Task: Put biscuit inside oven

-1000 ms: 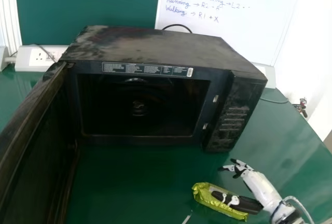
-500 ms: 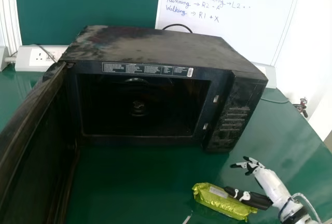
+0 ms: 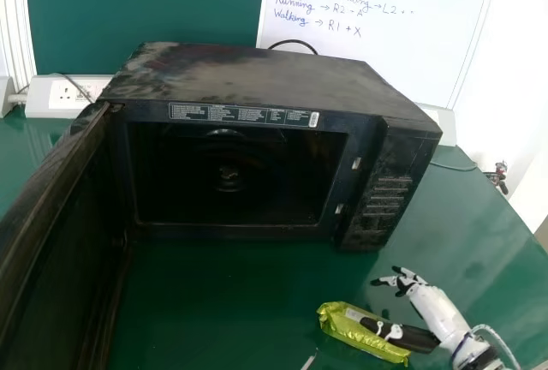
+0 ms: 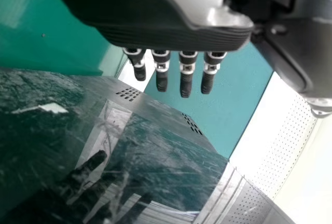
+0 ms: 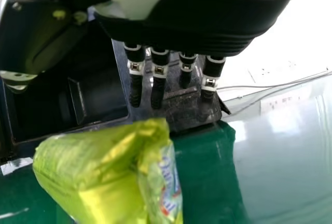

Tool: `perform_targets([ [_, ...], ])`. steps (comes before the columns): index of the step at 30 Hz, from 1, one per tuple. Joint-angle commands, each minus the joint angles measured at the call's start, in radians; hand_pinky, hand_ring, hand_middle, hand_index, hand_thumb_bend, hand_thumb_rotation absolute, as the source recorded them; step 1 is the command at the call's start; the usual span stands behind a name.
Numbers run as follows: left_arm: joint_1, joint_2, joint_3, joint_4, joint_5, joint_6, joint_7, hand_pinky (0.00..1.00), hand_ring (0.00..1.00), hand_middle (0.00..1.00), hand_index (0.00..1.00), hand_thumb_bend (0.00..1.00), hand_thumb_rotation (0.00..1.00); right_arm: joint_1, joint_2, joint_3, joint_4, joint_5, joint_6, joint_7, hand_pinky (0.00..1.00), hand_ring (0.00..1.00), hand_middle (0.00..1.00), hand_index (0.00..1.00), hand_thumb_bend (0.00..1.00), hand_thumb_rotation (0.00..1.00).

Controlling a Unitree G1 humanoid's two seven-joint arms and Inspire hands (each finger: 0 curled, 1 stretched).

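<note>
Bright light washes out the white wall and throws pale glare across the glossy green tabletop, while deep shadow darkens the microwave cavity.

A handwritten whiteboard backs the green table; sockets sit left, a small item, perhaps metal, right.

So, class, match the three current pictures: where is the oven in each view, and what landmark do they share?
Head view: the oven spans the middle, door open on the left, packet in front.
Left wrist view: its dark, scuffed casing lies beyond the left hand.
Right wrist view: its open front lies behind the packet and the right hand's fingers.
Shared landmark: the green tabletop.
</note>
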Motion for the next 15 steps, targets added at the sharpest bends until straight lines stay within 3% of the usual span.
perform_targets([
  [1, 0.015, 0.004, 0.009, -0.015, -0.009, -0.002, -0.007, 1.00, 0.99, 0.98, 0.98, 0.88, 0.89, 0.009, 0.009, 0.015, 0.007, -0.003, 0.015, -0.009, 0.71, 0.83, 0.86, 0.83, 1.00, 0.39],
  [15, 0.020, 0.003, 0.008, -0.022, -0.019, 0.000, -0.001, 1.00, 0.99, 0.98, 0.97, 0.88, 0.88, 0.004, 0.002, 0.050, 0.028, -0.004, 0.015, -0.027, 0.71, 0.83, 0.86, 0.83, 1.00, 0.38],
])
